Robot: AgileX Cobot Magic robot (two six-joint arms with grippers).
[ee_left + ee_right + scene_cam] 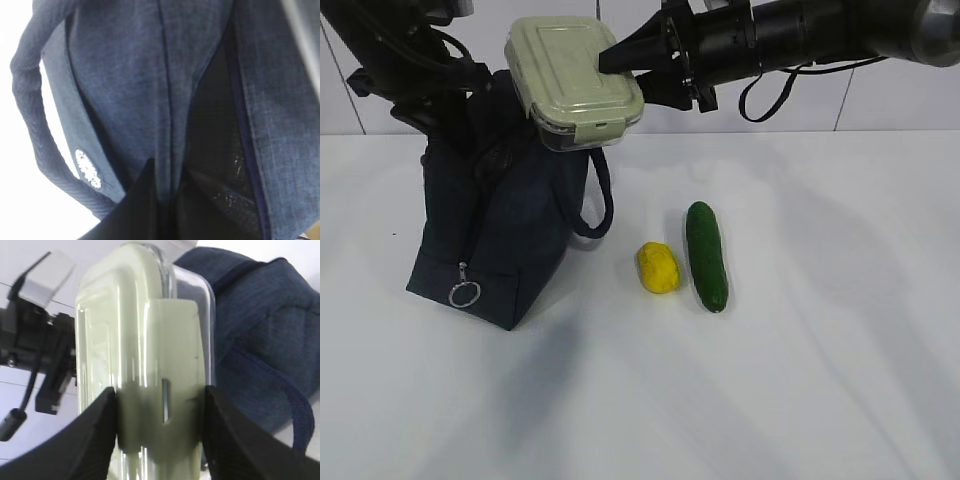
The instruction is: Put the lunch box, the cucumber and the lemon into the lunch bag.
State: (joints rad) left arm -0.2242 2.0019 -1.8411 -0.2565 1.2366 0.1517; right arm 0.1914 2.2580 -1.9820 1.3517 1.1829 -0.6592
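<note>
White table (840, 400) before a white tiled wall. My right gripper (160, 405) clamps the lunch box (575, 80) across its short end, lid and base between the jaws, above the lunch bag (505, 230). Box: rigid, smooth, probably slippery. My left gripper (160, 200) pinches the bag's soft fabric. Lemon (658, 267) and cucumber (706, 255) lie on the table just beside each other. A small white patch (87, 168) on the bag is unreadable.
</note>
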